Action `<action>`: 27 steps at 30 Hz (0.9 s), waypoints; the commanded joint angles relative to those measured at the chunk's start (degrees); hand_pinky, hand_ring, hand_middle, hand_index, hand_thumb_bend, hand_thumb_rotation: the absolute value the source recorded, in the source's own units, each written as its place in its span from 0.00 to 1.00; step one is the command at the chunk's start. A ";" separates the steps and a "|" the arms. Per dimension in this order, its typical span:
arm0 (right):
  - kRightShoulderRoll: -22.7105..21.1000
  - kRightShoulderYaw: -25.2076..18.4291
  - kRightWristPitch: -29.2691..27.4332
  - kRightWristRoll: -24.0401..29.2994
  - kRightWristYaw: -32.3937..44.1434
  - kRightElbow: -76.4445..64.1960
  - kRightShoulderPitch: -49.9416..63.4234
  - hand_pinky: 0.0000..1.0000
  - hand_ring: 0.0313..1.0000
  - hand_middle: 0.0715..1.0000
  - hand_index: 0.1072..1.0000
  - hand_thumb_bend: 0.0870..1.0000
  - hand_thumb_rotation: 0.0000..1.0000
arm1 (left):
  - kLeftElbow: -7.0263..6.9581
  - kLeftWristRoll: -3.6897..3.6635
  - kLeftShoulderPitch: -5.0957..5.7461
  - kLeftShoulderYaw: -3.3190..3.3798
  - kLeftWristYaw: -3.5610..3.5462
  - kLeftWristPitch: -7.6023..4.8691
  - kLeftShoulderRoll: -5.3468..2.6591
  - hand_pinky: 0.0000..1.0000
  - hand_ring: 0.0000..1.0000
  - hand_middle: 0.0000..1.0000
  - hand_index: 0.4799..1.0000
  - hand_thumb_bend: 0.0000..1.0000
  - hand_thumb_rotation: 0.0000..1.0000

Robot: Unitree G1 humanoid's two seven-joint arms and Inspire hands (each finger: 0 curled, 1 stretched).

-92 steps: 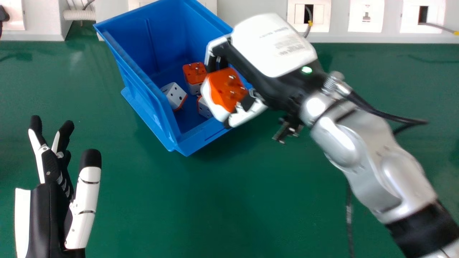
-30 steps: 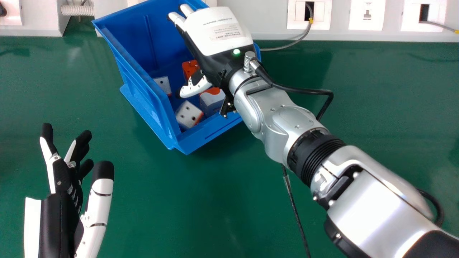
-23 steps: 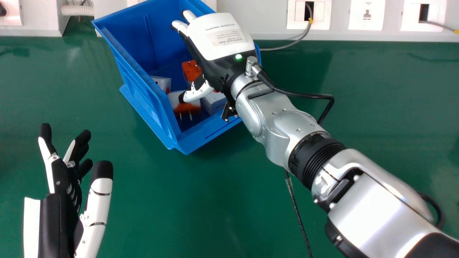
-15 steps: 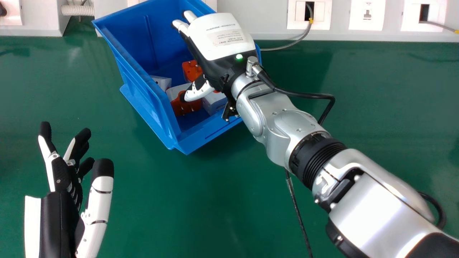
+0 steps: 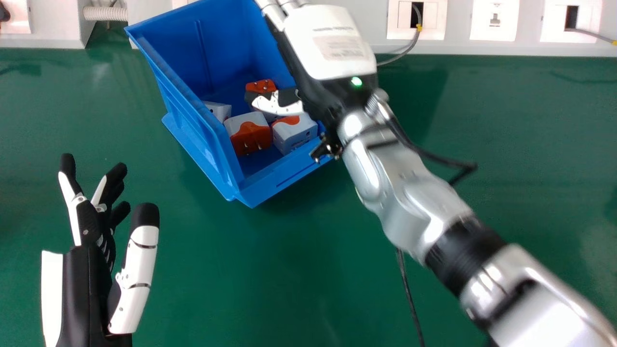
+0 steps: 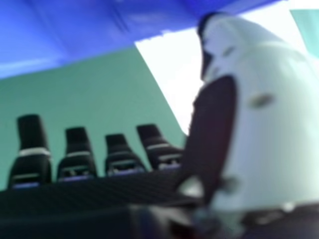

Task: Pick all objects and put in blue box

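My silver arm (image 5: 414, 207) slants in from the head view's lower right, and my right hand (image 5: 332, 46) lies at its end with the back up, at the right side of the blue box (image 5: 193, 130). My fingers are released, held out straight and well apart from my thumb, with nothing in their grasp; they point forward and slightly left. My thumb sticks out leftward over the box, crossing in front of part of one plug adapter.

Behind my fingers runs the pale wall panel (image 5: 337, 14) with its sockets (image 5: 417, 20). To their right a thin cable (image 5: 402, 55) comes down from one socket. The box stands on the green bench (image 5: 299, 270), its right wall partly covered by my hand. My left hand (image 5: 89, 274) is over the bench at the view's left, fingers loosely extended.

Four plug adapters lie in the box, nearer than my fingertips. The far adapter (image 5: 261, 86) turns its orange pronged face up, under my thumb's line. The near adapter (image 5: 250, 137) aims its orange pronged face towards me. The right adapter (image 5: 295, 135), just nearer than my thumb, has an orange patch upward. The left adapter (image 5: 219, 111) is partly hidden by the box's left wall. They are chunky, and I can't tell a long axis; the box's own runs from far left to near right.
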 commanded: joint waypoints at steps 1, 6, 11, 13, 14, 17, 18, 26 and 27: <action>-2.35 -3.25 -0.66 0.83 -1.08 -11.56 6.45 0.74 0.90 0.95 0.90 0.21 0.49 | -0.24 -0.46 -0.41 0.49 -0.29 -0.81 1.02 0.93 0.95 0.93 0.85 0.49 0.83; -6.27 -9.78 -4.80 6.30 0.21 -28.74 23.52 0.84 0.95 0.99 0.97 0.22 0.82 | 0.21 -0.52 -1.47 1.09 -0.14 -0.63 1.60 0.94 0.95 0.93 0.84 0.47 0.82; -6.51 -15.40 -10.45 13.57 1.19 -36.76 36.07 0.83 0.96 1.00 0.99 0.24 0.80 | 0.84 -1.19 -2.69 1.66 -0.47 -0.29 2.52 0.94 0.95 0.93 0.84 0.49 0.83; -6.68 -17.12 -11.32 15.04 1.70 -39.22 40.76 0.85 0.98 1.00 1.00 0.23 0.85 | 1.01 -1.67 -3.14 1.89 -0.84 -0.20 2.91 0.93 0.95 0.93 0.85 0.50 0.83; -6.47 -17.93 -11.31 15.64 1.83 -40.26 42.89 0.86 0.98 1.00 1.00 0.24 0.89 | 1.07 -1.80 -3.32 2.01 -0.95 -0.13 3.06 0.93 0.95 0.93 0.85 0.49 0.82; -5.16 -20.01 -11.30 17.83 2.14 -41.78 47.55 0.87 0.99 1.00 1.00 0.27 0.96 | 1.00 -2.14 -3.65 2.30 -1.51 0.63 3.61 0.93 0.95 0.93 0.85 0.50 0.83; -4.72 -20.74 -11.74 18.65 2.06 -41.75 48.74 0.87 0.98 1.00 1.00 0.26 0.95 | 0.99 -2.21 -3.77 2.35 -1.78 0.65 3.86 0.94 0.96 0.94 0.86 0.50 0.82; -1.33 -27.40 -12.26 28.84 5.11 -41.02 53.29 0.96 1.00 1.00 1.00 0.36 1.00 | 0.80 -2.01 -4.74 2.91 -2.53 1.88 5.10 0.92 0.96 0.94 0.86 0.51 0.83; -1.00 -28.02 -11.62 29.97 5.83 -41.32 53.28 0.98 1.00 1.00 1.00 0.38 1.00 | 0.75 -2.20 -4.84 2.95 -2.63 2.12 5.18 0.92 0.95 0.94 0.86 0.52 0.83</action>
